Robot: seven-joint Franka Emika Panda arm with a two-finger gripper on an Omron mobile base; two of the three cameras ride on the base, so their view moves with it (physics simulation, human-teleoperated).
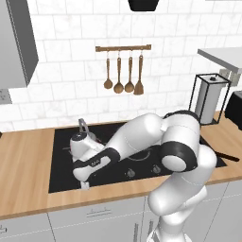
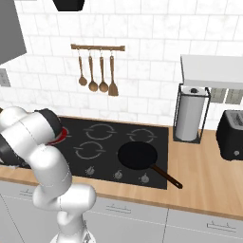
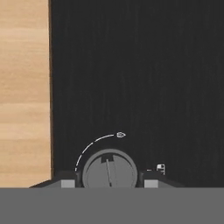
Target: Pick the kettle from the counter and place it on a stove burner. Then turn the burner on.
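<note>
The grey kettle (image 1: 80, 142) stands upright on the black cooktop (image 1: 64, 182) at its rear left, arched handle up. The stove burner under it is mostly hidden; a red glow (image 2: 59, 136) shows beside my arm. My gripper (image 1: 85, 183) is down at the cooktop's front-left corner. In the hand view my gripper (image 3: 109, 183) has a dark fingertip (image 3: 68, 183) pressed to each side of a round grey stove knob (image 3: 109, 168). The wooden counter (image 3: 24, 87) runs along the left of the glass.
A black pan (image 2: 137, 155) with a long handle sits on the front-right burner. Further right stand a paper towel holder (image 2: 190, 116) and a black toaster (image 2: 232, 135). More knobs (image 1: 130, 173) line the cooktop's front edge. Wooden utensils (image 1: 124, 71) hang on the wall.
</note>
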